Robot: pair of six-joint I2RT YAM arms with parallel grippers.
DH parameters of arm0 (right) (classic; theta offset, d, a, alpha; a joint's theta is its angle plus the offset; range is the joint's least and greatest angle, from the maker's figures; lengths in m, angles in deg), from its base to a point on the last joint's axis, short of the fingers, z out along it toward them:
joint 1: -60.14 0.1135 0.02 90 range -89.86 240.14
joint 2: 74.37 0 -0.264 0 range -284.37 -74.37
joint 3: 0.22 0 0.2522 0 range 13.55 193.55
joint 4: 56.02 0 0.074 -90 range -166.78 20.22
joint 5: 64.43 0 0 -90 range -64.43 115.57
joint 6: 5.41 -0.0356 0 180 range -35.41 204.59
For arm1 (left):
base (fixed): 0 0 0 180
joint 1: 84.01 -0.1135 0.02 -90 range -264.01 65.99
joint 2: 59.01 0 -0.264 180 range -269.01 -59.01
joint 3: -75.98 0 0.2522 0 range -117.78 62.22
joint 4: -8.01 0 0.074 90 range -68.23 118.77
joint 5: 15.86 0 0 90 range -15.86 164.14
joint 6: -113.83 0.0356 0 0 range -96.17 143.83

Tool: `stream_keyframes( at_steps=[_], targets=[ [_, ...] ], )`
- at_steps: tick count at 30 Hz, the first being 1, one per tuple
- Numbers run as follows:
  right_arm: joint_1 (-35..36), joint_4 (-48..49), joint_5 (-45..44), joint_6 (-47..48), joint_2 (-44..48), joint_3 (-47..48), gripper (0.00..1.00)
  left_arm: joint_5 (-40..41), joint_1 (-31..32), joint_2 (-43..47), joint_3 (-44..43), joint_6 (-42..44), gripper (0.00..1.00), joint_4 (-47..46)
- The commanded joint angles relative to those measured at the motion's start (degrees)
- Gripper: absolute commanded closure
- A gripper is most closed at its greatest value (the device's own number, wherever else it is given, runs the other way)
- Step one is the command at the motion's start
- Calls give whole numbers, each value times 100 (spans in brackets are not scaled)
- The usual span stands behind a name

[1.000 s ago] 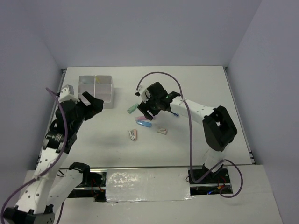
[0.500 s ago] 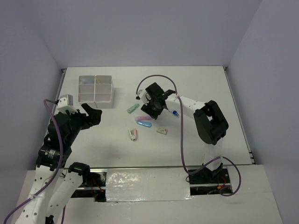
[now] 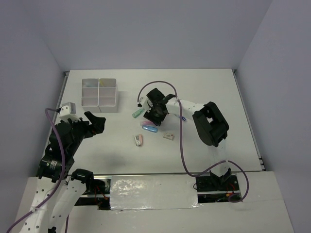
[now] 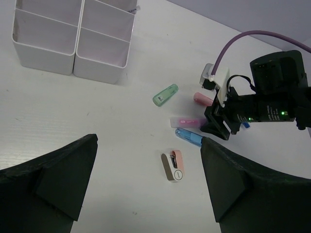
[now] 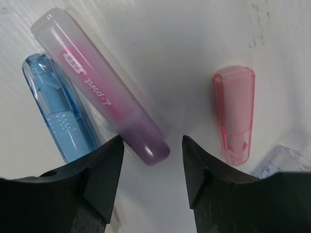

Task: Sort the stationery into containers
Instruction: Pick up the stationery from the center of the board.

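Observation:
The whitish six-compartment container [image 3: 99,94] stands at the far left and also shows in the left wrist view [image 4: 73,41]. A green stick [image 3: 138,113], a pink-and-purple stick [image 3: 147,124] and a blue stick [image 3: 151,129] lie mid-table. My right gripper [image 3: 154,114] is open and low over them. In its wrist view its gripper [image 5: 153,145] has the purple end of the pink-and-purple stick [image 5: 102,82] just between the fingertips, the blue stick [image 5: 58,116] at left and a pink stick [image 5: 234,114] at right. My left gripper [image 3: 95,119] is open and empty, raised above the table.
A pink-and-white stapler-like piece [image 3: 139,140] lies nearer me, below the left gripper's opening [image 4: 174,166]. A small white block [image 3: 168,136] sits right of it. A blue-tipped clear pen [image 3: 182,118] lies under the right arm. The right arm's purple cable loops above the sticks.
My left arm has drawn back toward its base, away from the container. My right gripper has shifted a little left and settled over the sticks.

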Motion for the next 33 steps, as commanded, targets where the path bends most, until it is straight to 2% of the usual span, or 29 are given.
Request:
stream_keyframes(
  at_steps=[1,8,13,17,19,22,27,28,29,32,33],
  targets=[
    [100,-90,54,52,-167,403,42,65,23,114,25,-40,1,-134],
    [153,-292,194,52,-449,719,49,153,14,159,42,-84,1,-89],
    [153,-267,-95,-106,-555,711,55,162,14,176,51,-102,1,-81],
    [153,-47,-316,-299,-564,737,76,179,14,159,68,-146,1,-98],
    [153,102,-219,-378,-450,694,83,197,22,132,60,-154,1,-89],
    [179,181,-52,-431,-230,632,87,223,14,97,68,-172,1,-107],
    [197,349,-17,-685,665,212,90,-206,22,-245,60,-470,1,-580],
    [215,506,-17,-773,884,88,97,-320,14,-333,7,-627,1,-695],
    [223,594,-17,-1026,1356,-35,100,-435,14,-429,-11,-733,1,-826],
    [311,1130,141,-1634,2384,-702,100,-1040,14,-955,-107,-1173,1,-1538],
    [372,1305,142,-1809,2633,-1104,100,-1477,14,-1062,-125,-1287,1,-1766]
  ],
)
